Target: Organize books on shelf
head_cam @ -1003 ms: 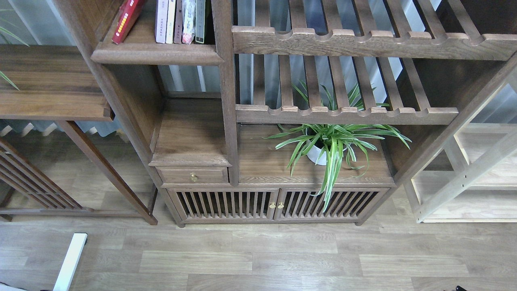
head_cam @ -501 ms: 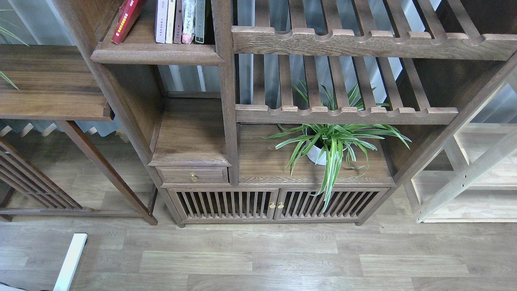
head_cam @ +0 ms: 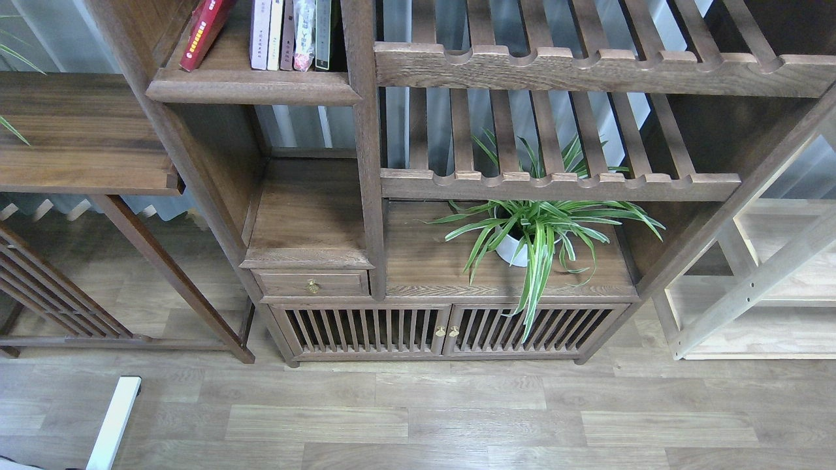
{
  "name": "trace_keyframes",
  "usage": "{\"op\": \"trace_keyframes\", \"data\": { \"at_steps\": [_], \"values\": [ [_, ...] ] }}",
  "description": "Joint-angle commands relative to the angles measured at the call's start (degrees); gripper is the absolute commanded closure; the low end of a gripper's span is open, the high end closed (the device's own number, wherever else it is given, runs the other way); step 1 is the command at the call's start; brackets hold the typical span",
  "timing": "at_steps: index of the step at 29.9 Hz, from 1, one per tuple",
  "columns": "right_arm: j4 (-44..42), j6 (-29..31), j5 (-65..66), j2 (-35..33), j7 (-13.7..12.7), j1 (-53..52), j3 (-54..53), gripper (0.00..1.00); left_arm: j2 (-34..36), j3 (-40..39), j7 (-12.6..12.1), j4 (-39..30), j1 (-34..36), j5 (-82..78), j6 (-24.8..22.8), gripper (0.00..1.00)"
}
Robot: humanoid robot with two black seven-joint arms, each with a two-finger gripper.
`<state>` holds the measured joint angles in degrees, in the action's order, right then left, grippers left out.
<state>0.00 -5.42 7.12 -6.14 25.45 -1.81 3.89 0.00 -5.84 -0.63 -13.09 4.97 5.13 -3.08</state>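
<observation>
At the top left, the shelf [head_cam: 251, 88] is a dark-brown board with a thick rounded front lip in a narrow bay. A red book with yellow lettering [head_cam: 204, 32] leans tilted to the right. To its right, several thin books [head_cam: 290, 32] stand upright together, their tops cut off by the frame edge. Bare board lies between the red book and the upright group. Neither of my arms nor their grippers show in this view.
Slatted racks with scalloped rails [head_cam: 588, 68] fill the right bays. A potted spider plant [head_cam: 529, 235] sits on the cabinet top above slatted doors [head_cam: 444, 329]. A small drawer [head_cam: 312, 284], a side table [head_cam: 78, 137] at left, a pale wood unit [head_cam: 757, 294] at right.
A small dark tip at the bottom right edge one second ago is gone from view. Books and furniture have not moved.
</observation>
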Motion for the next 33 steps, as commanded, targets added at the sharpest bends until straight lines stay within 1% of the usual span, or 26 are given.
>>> {"op": "trace_keyframes", "data": {
  "at_steps": [1, 4, 6, 9, 13, 15, 16, 20, 22, 24, 25, 27, 31, 33],
  "values": [
    [-9.05, 0.5, -0.87, 1.48, -1.98, 1.28, -0.29, 0.05, 0.0, -1.9, -1.75, 0.26, -0.22, 4.27, 0.35, 0.17],
    [-9.23, 0.59, -1.84, 2.01, -2.86, 1.46, -0.29, 0.06, 0.0, -1.99, -1.83, 0.35, -0.31, 5.07, 0.35, 0.16],
    [-9.23, 0.5, -2.63, 2.27, -3.91, 1.46, -0.29, 0.06, 0.0, -1.99, -1.92, 0.35, -0.4, 5.59, 0.27, 0.16],
    [-9.32, 0.5, -4.91, 2.89, -6.72, 1.98, -0.37, 0.06, 0.0, -1.99, -2.27, 0.17, -1.36, 6.21, 0.09, 0.16],
    [-9.4, 0.76, -7.46, 3.33, -11.03, 2.78, -0.37, 0.05, 0.0, -1.99, -5.34, 0.08, -1.89, 8.49, 0.09, 0.16],
    [-9.4, 1.98, -8.08, 3.33, -13.05, 3.3, -0.37, 0.05, 0.0, -2.16, -7.36, 0.17, -1.89, 8.85, 0.09, 0.13],
    [-9.4, 2.6, -8.08, 3.33, -13.67, 3.57, -0.37, 0.05, 0.0, -2.16, -7.89, 0.34, -1.89, 8.76, 0.09, 0.12],
    [-9.4, 3.22, -8.0, 3.42, -14.12, 4.1, -0.29, 0.04, 0.0, -1.64, -8.08, 0.17, -1.81, 8.06, -0.09, 0.03],
    [-9.93, 2.61, -7.56, 3.68, -14.38, 4.18, 0.06, 0.04, 0.0, -0.85, -8.08, 0.26, -1.72, 7.44, -0.26, 0.03],
    [-12.03, 2.43, -7.38, 5.52, -14.64, 4.36, 0.15, 0.04, 0.0, 0.91, -7.99, 0.35, -1.63, 5.52, -0.44, 0.03],
    [-13.78, 2.08, -7.38, 6.14, -14.9, 4.36, 0.24, 0.04, 0.0, 1.44, -8.08, 0.35, -1.54, 4.46, -0.44, 0.03],
    [-14.68, 1.64, -7.38, 6.14, -15.69, 4.27, 0.15, 0.04, 0.0, 2.05, -8.08, 0.43, -1.37, 3.75, -0.44, 0.03],
    [-15.11, 0.59, -6.33, 6.14, -15.17, 4.36, 0.68, 0.04, 0.0, 2.76, -7.73, 0.43, -1.37, 2.0, -0.26, 0.03],
    [-15.03, -0.29, -5.62, 6.14, -14.91, 4.36, 0.77, 0.02, 0.0, 3.02, -7.37, 0.43, -1.37, 1.12, -0.26, 0.03]
  ]
}}
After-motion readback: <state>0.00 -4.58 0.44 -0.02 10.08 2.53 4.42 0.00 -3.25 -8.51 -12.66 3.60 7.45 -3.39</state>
